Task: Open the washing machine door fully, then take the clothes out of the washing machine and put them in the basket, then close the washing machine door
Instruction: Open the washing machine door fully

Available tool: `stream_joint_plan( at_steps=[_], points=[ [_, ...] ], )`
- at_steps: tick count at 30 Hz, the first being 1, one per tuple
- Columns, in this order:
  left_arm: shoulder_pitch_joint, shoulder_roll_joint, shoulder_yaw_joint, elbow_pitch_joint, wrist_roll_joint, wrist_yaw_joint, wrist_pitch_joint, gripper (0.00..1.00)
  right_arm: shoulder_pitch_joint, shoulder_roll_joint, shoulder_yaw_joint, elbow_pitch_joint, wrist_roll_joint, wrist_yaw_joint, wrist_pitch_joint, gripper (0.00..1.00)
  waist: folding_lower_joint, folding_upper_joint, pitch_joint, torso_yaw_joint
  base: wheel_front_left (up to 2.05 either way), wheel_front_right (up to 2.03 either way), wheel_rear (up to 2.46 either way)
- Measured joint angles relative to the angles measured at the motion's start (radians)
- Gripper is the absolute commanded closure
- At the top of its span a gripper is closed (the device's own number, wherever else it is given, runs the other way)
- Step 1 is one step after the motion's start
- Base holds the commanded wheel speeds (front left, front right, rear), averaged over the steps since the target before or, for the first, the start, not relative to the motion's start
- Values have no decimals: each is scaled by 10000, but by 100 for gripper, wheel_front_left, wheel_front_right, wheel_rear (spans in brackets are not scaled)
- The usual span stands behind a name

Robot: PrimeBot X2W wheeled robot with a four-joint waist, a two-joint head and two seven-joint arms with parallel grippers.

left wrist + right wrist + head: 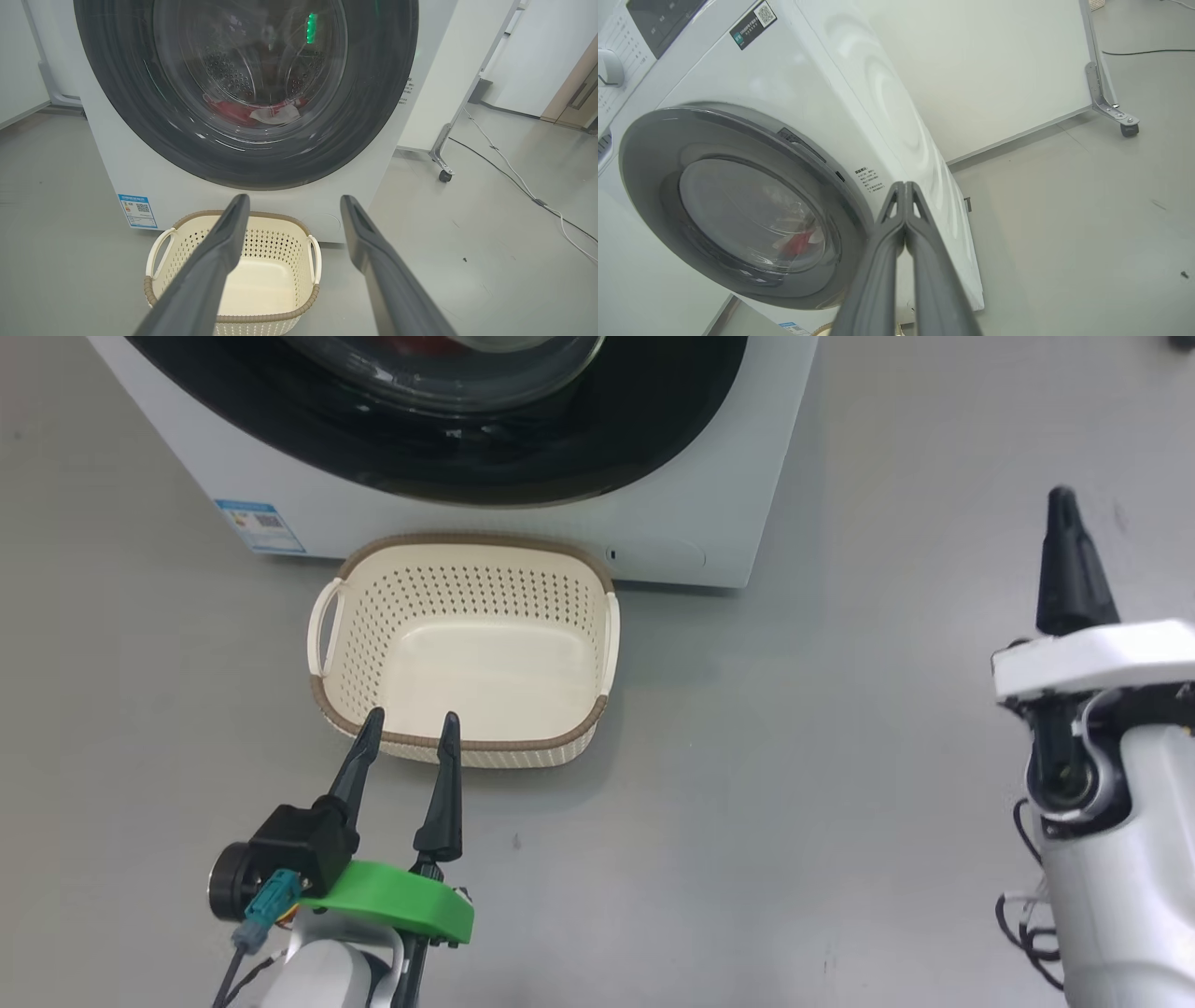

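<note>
The white washing machine (140, 172) stands ahead with its black-rimmed round door (383, 84) closed. Through the glass, the red and whitish clothes (261, 112) lie at the bottom of the steel drum. The cream basket (464, 649) sits on the floor against the machine's front, with nothing in it. My left gripper (409, 733) hovers open over the basket's near rim, fingers pointing at the machine. My right gripper (905, 186) is shut on nothing, off to the right of the machine (794, 88), aimed near the door's (644, 154) right edge. Red cloth (799, 242) shows behind the glass.
Grey floor (840, 756) spreads to the right of the machine. A white panel on castor wheels (444, 175) stands behind the machine's right side, and cables (514, 182) run across the floor there. A small blue label (259, 525) marks the machine's lower left front.
</note>
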Motion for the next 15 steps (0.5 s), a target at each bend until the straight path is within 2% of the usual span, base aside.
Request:
stream_joint_plan(
  at_steps=[9,15],
  points=[
    [-662,-13,-326,-274,-249,46,0,0,-1838,-267,-777,-153,1523,-8,1267,100,0,0,1018,501,0,0,0],
    [-991,-23,-548,-428,-347,128,0,0,-3101,-288,-1039,-136,2491,-211,2276,100,0,-1,1717,886,0,0,0]
  ],
)
